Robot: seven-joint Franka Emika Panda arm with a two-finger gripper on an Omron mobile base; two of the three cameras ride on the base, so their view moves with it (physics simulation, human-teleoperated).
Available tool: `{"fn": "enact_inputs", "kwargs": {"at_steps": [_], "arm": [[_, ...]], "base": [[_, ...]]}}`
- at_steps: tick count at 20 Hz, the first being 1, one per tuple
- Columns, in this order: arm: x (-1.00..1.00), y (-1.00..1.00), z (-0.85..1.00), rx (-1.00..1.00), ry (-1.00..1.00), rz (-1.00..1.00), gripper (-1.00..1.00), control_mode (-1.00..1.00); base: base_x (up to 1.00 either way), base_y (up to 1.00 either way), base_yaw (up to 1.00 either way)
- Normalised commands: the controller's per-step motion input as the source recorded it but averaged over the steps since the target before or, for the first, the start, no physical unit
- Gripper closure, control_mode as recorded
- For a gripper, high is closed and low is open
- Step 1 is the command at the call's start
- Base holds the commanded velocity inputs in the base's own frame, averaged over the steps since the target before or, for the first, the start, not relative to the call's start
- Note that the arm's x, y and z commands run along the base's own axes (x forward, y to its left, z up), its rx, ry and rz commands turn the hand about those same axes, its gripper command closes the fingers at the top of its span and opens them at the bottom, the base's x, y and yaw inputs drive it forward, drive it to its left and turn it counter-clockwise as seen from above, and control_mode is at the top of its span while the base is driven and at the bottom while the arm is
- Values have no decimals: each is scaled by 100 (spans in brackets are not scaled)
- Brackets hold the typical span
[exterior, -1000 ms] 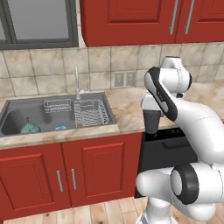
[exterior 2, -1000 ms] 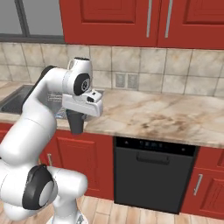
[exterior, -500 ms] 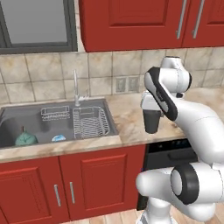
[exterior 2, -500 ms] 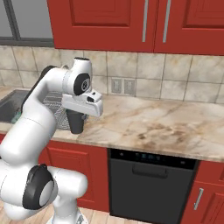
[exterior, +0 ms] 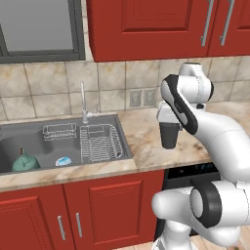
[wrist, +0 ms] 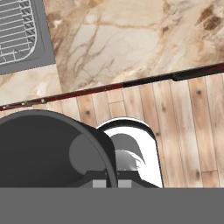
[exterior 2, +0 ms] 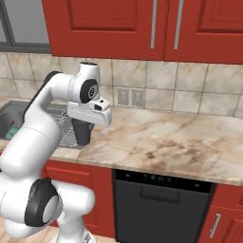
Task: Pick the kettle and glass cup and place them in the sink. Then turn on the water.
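Observation:
My gripper (exterior: 169,128) is shut on the glass cup (exterior: 169,136), a dark tumbler held upright over the floor in front of the marble counter, to the right of the sink (exterior: 29,140). The right base view shows the cup (exterior 2: 81,131) under the hand, near the counter's front edge. In the hand view the cup (wrist: 43,151) looms dark at the lower left. The teal kettle (exterior: 24,161) stands inside the sink at its left. The chrome faucet (exterior: 83,101) rises behind the basin, and no water stream is in view.
A wire dish rack (exterior: 100,142) and a small wire basket (exterior: 59,131) lie in the sink, with a small blue-white round object (exterior: 62,161) beside the kettle. A dishwasher (exterior 2: 159,204) sits under the counter (exterior 2: 161,142). Red cabinets hang overhead.
The whole scene looks larger in both base views, so the base has driven closer to the counter. The arm keeps its pose with the cup held.

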Motion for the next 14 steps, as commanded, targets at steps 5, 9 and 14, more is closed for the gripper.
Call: {"fn": "enact_inputs", "kwargs": {"at_steps": [5, 9, 14], "arm": [[0, 0, 0, 0, 0, 0, 100, 100], [0, 0, 0, 0, 0, 0, 100, 100], [0, 0, 0, 0, 0, 0, 100, 100]], "base": [[34, -26, 0], [34, -16, 0], [40, -2, 0]]}}
